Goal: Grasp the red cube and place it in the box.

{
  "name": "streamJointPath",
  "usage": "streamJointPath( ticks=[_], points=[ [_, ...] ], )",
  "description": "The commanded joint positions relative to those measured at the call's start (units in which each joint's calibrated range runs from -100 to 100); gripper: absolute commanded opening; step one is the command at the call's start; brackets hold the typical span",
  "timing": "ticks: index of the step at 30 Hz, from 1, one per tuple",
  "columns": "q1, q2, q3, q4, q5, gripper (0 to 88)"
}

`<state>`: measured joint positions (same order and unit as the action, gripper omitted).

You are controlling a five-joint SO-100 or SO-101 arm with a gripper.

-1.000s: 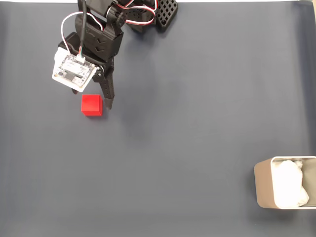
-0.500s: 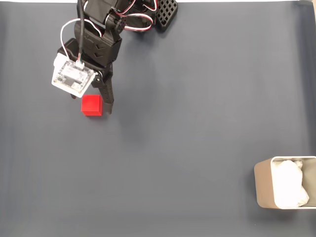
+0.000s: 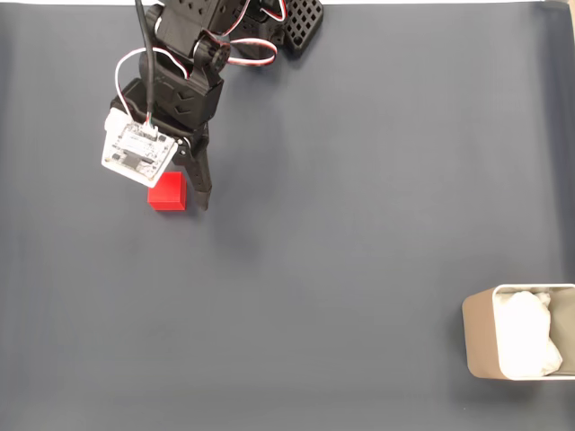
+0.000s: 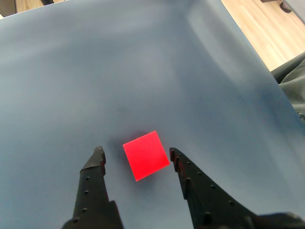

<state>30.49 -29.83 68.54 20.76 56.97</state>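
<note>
Red cube (image 4: 146, 155) sits on the dark bench (image 3: 341, 224), and in the wrist view we see it right between the tool's (image 4: 136, 154) spread fingers, gaps on both sides, though whether they've reached its level we can't quite tell. Far off, at the fixed view's lower right, waits the box (image 3: 481, 337).

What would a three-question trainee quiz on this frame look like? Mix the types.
1. True or false: the end effector is shut on the red cube.
2. In the fixed view, the box sits at which corner? A) top left B) bottom right C) top right
3. Fill in: the box is lined with crumpled white ____.

Key: 1 false, the jaws stand open with the cube between the fingertips; 2 B; 3 paper.
</note>
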Motion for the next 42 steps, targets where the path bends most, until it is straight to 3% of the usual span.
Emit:
streamJointPath(
  ticks=[1,42],
  points=[
    [-0.66,0.71,-0.1,-1.91,-0.68,32.0],
    [-3.07,2.62,0.99,-4.37,-0.93,32.7]
  ],
)
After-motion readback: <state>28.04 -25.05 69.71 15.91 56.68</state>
